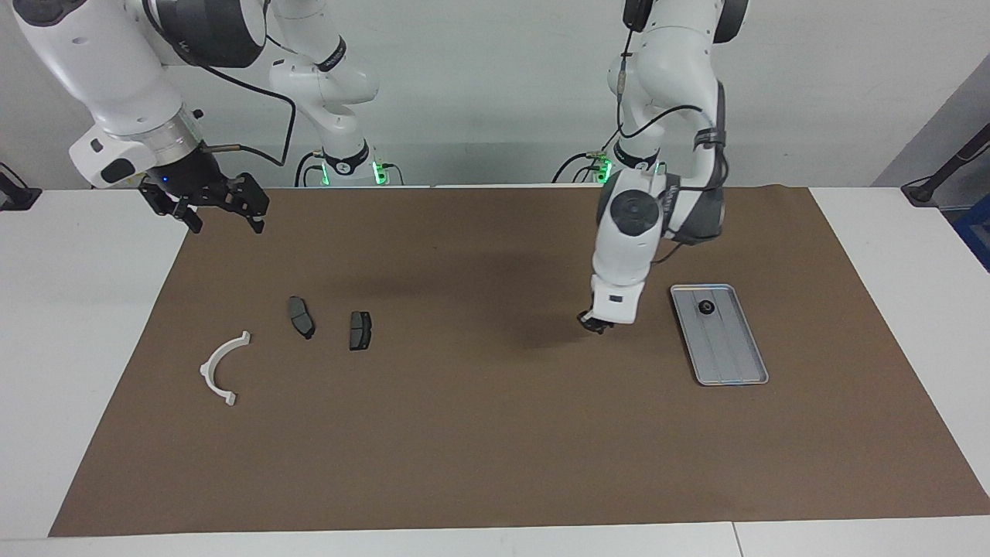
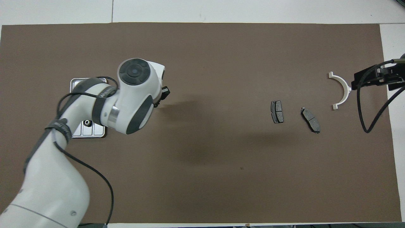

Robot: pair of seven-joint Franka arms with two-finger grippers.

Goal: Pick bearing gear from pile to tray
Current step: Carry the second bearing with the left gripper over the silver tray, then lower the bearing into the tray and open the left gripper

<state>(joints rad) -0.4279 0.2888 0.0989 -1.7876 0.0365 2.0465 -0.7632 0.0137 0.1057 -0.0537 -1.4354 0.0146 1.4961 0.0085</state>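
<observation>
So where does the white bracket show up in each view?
Facing view: the bracket lies low at the picture's left, beside two brake pads.
Overhead view: the bracket sits at the picture's right edge, next to the right tool's cable.
Shared landmark: the brake pads, which lie between bracket and tray.

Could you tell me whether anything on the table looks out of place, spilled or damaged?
Nothing stands out. The small black round bearing gear sits in the flat silver-grey metal tray; the two dark grey brake pads and the white half-ring bracket lie flat on the brown mat.
</observation>
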